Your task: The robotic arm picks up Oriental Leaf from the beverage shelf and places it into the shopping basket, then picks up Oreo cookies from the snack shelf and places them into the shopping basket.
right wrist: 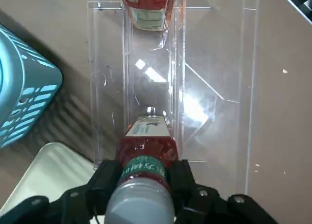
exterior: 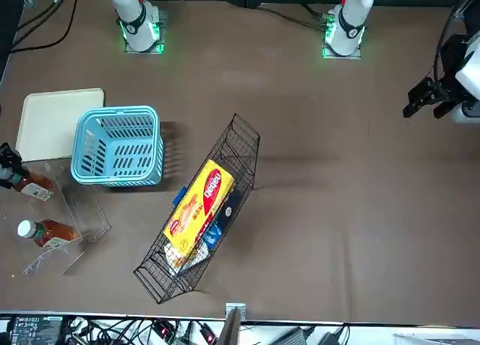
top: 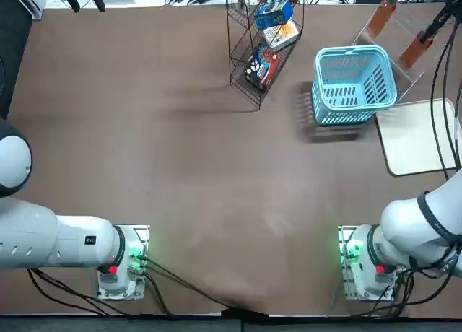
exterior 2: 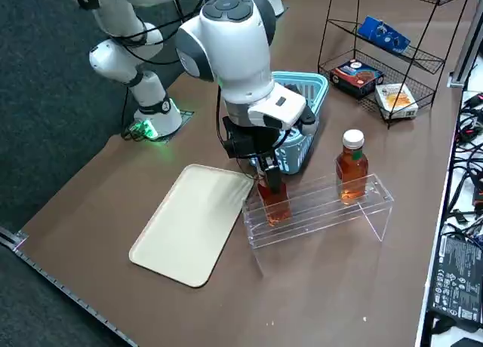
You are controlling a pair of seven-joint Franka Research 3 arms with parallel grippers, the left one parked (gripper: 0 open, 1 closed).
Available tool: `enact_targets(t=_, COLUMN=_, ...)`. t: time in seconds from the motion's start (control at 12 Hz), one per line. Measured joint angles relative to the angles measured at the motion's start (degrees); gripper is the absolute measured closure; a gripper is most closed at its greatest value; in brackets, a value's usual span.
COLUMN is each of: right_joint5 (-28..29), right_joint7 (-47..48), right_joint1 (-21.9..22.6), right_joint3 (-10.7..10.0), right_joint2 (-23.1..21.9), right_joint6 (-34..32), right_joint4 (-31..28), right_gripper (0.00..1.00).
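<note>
At the table's far right, my right gripper (exterior 2: 269,172) is shut on the neck of an Oriental Leaf bottle (exterior 2: 276,205) that stands in the clear beverage shelf (exterior 2: 324,211). In the wrist view the black fingers (right wrist: 105,179) press both sides of the bottle (right wrist: 147,146) just under its white cap. A second tea bottle (exterior 2: 352,166) stands further along the same shelf. The light-blue shopping basket (top: 354,52) sits beside the shelf with nothing in it. The blue Oreo cookies pack (top: 273,14) lies on an upper tier of the black wire snack shelf (top: 245,65).
A cream tray (top: 415,137) lies flat on the near side of the beverage shelf, close to the gripper. The snack shelf also carries a yellow-and-red pack (exterior: 199,206) and a dark pack (exterior 2: 357,73). Cables run along the table's far edge.
</note>
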Motion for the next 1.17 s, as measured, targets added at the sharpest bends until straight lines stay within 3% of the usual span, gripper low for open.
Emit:
enact_targets(t=0.67, right_joint5=2.16, right_joint7=0.08, right_joint1=0.09, right_joint3=0.23, right_joint2=-0.90, right_joint6=-1.98, right_joint4=1.32, right_gripper=0.43)
enact_targets(t=1.17, right_joint5=2.56, right_joint7=4.71, right_joint1=0.36, right_joint3=0.31, right_joint2=-9.29, right_joint6=-12.69, right_joint4=3.11, right_gripper=0.43)
